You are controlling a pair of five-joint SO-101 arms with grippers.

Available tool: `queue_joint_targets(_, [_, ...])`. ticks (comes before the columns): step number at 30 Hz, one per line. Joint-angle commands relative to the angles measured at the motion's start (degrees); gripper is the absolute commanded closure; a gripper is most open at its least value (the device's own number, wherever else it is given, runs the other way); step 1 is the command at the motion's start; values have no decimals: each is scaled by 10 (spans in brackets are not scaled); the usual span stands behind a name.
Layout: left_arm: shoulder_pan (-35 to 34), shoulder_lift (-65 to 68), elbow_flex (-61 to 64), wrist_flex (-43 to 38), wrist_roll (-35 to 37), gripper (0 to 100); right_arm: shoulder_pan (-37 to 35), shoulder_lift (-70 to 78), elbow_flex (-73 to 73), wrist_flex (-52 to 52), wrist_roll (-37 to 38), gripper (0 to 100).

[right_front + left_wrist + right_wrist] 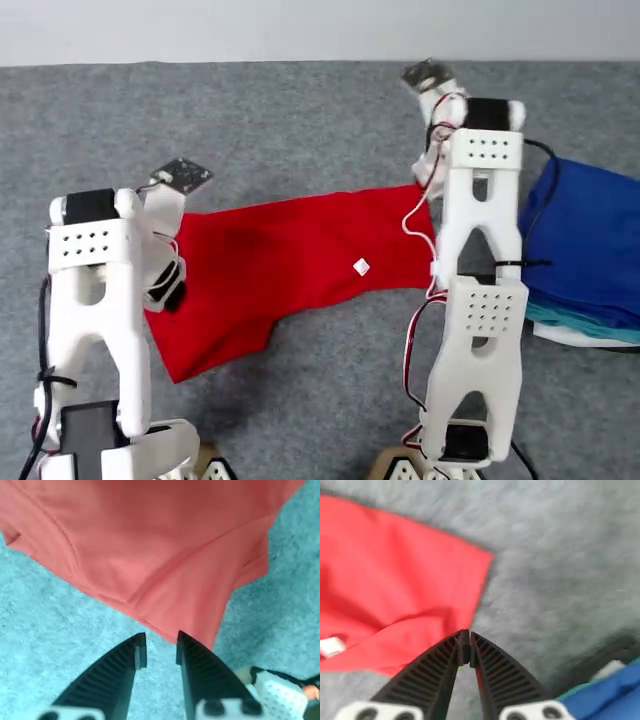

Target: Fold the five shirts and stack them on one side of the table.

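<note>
Red shirt (290, 260): lies flat across the middle of the table, running left to right between the two arms. One lobe trails toward the near left. Small white tag (361, 266) on its right half.
Left gripper (161, 646): at the shirt's left end, over the grey felt. Fingers a little spread, bare felt showing in the gap, nothing between them. Tips just beside a pointed edge of the red cloth.
Right gripper (466, 642): at the shirt's right end, near its far right corner. Fingertips pressed together right at the shirt's edge. Can't tell whether any cloth is caught between them.
Stack: at the right edge of the table, a little apart from the red shirt. Blue shirt (585, 240) on top, teal shirt (570, 318) under it, then a white shirt, black shirt lowest.
Table (300, 120): covered in grey felt.
</note>
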Motion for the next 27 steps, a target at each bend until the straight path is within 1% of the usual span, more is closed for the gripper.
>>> queue_joint_targets(1, [4,-22,39,1,6,891,-22,-80,96,24,-15,910])
queue_joint_targets(3, [4,-22,77,-4,-4,890,-32,-101,150,23,-39,860])
queue_joint_targets(5, [4,-23,105,-18,-14,892,-41,-108,178,22,-64,835])
queue_joint_targets(11, [3,-23,160,-73,4,892,-78,-64,183,20,-72,832])
queue_joint_targets(14, [1,-23,173,-81,5,892,-93,-48,183,15,-72,832])
queue_joint_targets(21, [0,-24,174,-80,5,892,-109,-49,114,2,-71,833])
queue_joint_targets(27, [3,-24,171,-81,5,892,-122,-7,74,-66,-70,834])
